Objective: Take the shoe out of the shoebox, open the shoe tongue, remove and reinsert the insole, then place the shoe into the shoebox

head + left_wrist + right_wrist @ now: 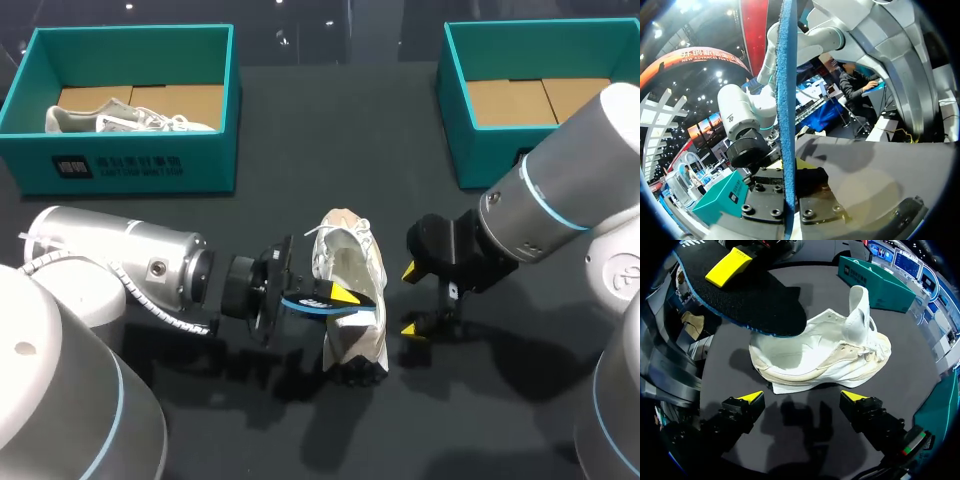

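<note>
A white shoe [345, 255] stands on the dark table at the middle, its tongue pulled up [860, 305]. My left gripper [340, 296] is shut on the black insole with a blue edge [303, 304], holding it just over the shoe's heel opening. In the left wrist view the insole [786, 125] shows edge-on, clamped in that gripper [789, 200]. My right gripper [410, 300] is open just right of the shoe, nothing between its fingers. In the right wrist view the shoe [825, 360] lies ahead of the open gripper [802, 397], and the insole [740, 295] hangs above the heel.
A teal shoebox [130, 165] at the back left holds another pale shoe [120, 118]. A second teal shoebox [480, 150] stands at the back right with only its cardboard floor showing. Both arms crowd the table's near half.
</note>
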